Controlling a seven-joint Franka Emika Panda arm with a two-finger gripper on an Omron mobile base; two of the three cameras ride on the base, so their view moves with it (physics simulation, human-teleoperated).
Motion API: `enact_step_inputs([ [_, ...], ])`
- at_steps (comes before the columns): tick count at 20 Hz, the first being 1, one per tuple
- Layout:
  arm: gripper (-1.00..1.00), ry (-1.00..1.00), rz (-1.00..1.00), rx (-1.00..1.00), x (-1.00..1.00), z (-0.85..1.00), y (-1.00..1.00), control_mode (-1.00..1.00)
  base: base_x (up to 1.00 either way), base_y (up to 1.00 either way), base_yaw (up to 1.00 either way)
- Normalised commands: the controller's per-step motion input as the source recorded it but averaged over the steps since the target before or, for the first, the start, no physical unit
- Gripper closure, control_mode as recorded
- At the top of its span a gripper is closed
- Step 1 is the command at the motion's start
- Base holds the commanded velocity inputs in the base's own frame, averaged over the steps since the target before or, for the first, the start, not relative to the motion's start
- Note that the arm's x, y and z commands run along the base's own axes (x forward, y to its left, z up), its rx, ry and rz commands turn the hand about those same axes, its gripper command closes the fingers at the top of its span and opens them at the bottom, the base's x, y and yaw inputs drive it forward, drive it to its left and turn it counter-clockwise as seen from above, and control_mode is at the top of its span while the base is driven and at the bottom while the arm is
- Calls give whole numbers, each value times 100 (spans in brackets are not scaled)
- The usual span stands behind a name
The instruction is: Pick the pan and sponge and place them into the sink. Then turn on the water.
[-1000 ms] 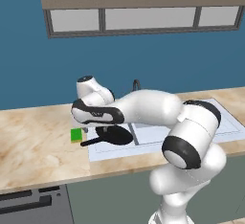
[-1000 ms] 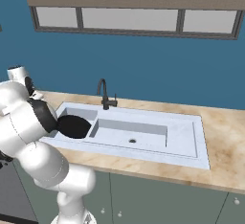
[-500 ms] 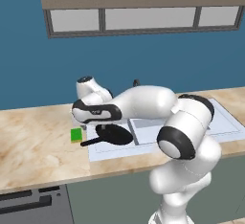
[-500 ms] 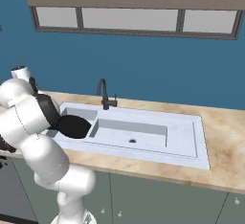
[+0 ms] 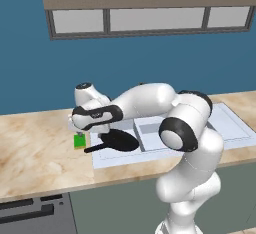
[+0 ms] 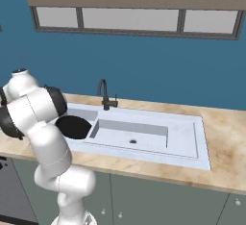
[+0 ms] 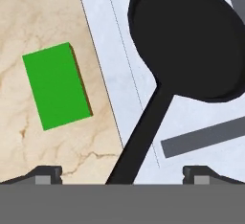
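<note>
On the sink (image 5: 227,126) rim's left end sits the pan (image 7: 191,41), handle toward the gripper (image 7: 122,173), whose jaws stand wide apart, holding nothing. Sponge (image 7: 56,85) lies on the counter (image 5: 35,148) just beside the rim. No legible writing. Arm has swung further left since earlier.

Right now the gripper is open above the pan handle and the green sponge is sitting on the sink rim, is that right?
Not quite. The sponge lies on the marble counter beside the sink, not on its rim; the hand view shows it clear of the rim's edge. The rest holds: the gripper is open above the pan handle.
</note>
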Motion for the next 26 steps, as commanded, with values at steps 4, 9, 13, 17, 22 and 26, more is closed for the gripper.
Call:
enact_step_inputs([
  [4,-100,0,-7,1,25,-21,17,-100,0,0,0],
  [9,-100,0,-1,0,31,-33,10,-100,0,0,0],
  [13,-100,0,0,0,23,-12,13,-100,0,0,0],
  [17,-100,0,0,0,19,0,19,-100,0,0,0],
  [22,-100,0,0,0,13,-13,12,-100,0,0,0],
  [26,-100,0,0,0,1,-28,1,-100,0,0,0],
])
